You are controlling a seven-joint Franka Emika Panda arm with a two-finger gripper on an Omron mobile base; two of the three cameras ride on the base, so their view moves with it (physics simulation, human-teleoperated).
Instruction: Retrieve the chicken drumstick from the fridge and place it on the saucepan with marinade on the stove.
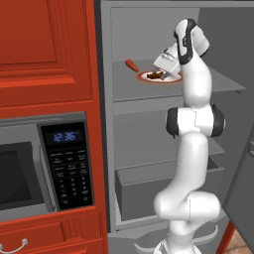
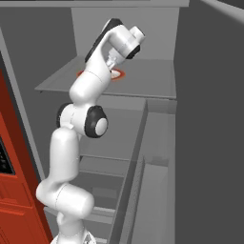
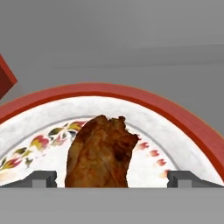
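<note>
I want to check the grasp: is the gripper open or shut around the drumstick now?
Open. In the hand view the fingertips stand wide apart on either side of the chicken drumstick, which lies on the plate.

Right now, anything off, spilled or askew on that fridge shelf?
Nothing stands out. The chicken drumstick lies on the orange-rimmed plate, which sits flat on the fridge shelf, with nothing spilled around it. A short orange stick lies beside the plate. The pincer is open, its tips on either side of the drumstick.

Grey fridge shelf (image 1: 149, 92), white orange-rimmed plate (image 1: 149, 77) lying on it, short orange stick (image 1: 132, 65) beside the plate
</note>
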